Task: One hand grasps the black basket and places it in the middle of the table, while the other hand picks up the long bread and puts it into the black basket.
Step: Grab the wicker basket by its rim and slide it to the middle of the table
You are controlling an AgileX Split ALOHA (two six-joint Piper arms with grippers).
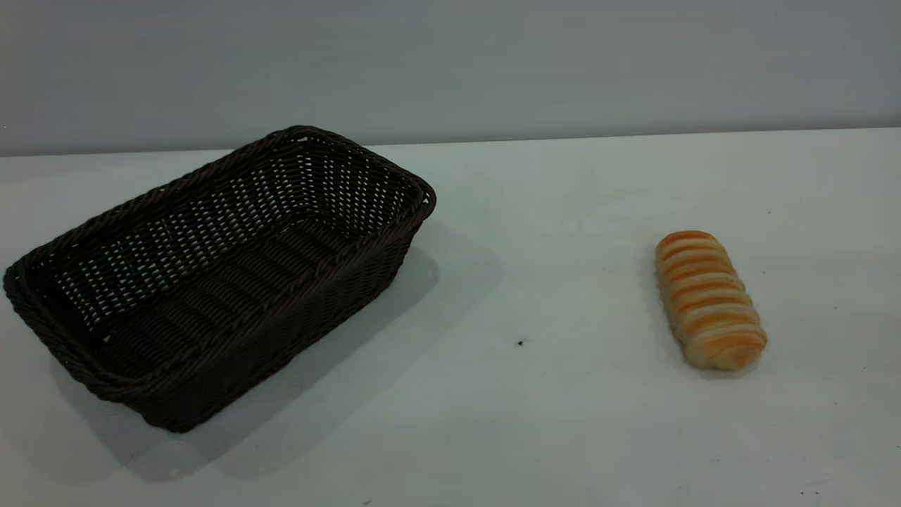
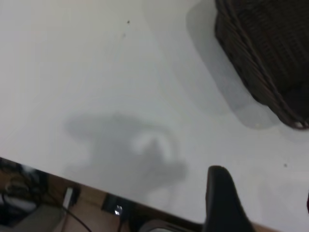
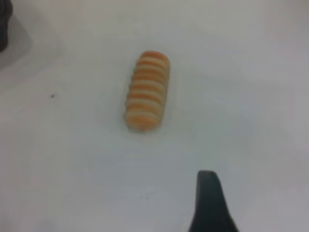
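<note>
The black basket (image 1: 281,331) sits empty on the left side of the table (image 1: 535,232), turned at an angle. The long bread (image 1: 709,299) lies on the right side, well apart from it. Neither gripper shows in the exterior view. In the left wrist view my left gripper (image 2: 263,191) hangs open over bare table near the table's edge, with a corner of the basket (image 2: 270,53) some way ahead. In the right wrist view my right gripper (image 3: 260,195) is open above the table, short of the bread (image 3: 147,92); only one finger (image 3: 207,203) shows.
A small dark speck (image 1: 520,342) marks the tabletop between basket and bread. A grey wall runs behind the table. Past the table's edge by the left gripper lie floor and cables (image 2: 29,198). A dark basket corner (image 3: 4,24) shows far off in the right wrist view.
</note>
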